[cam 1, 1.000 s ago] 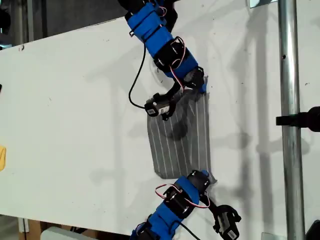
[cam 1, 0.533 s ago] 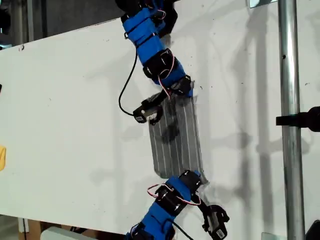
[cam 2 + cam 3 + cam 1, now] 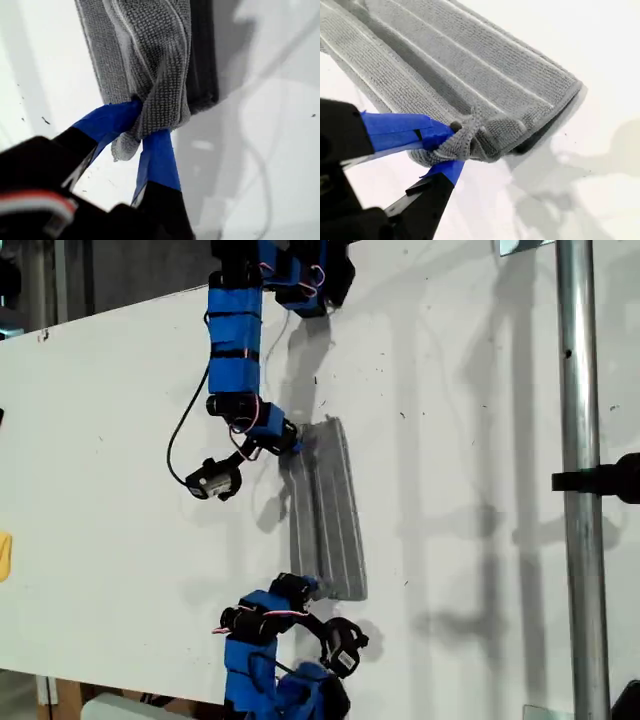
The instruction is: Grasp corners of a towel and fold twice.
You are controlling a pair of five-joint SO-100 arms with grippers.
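The towel (image 3: 325, 510), dark grey with white pinstripes, lies as a narrow doubled strip on the white table (image 3: 120, 440). One arm's gripper (image 3: 288, 440) holds its far end, toward the exterior view's top. The other arm's gripper (image 3: 303, 585) holds its near end. The wrist views do not show which arm is which. My first gripper (image 3: 147, 125) is shut on a bunched corner (image 3: 125, 147) of the towel (image 3: 150, 50), which stretches away from it. My second gripper (image 3: 454, 149) is shut on another bunched corner (image 3: 462, 140), with the towel (image 3: 470, 60) folded in layers beyond it.
A metal pole (image 3: 575, 480) with a black clamp (image 3: 600, 480) stands upright at the exterior view's right. A yellow object (image 3: 3, 555) pokes in at that view's left edge. The table's edge runs along the exterior view's upper left.
Both arms have swung toward the exterior view's left, carrying the towel's held edge over with them. The towel has gone from a wide sheet to a narrow strip.
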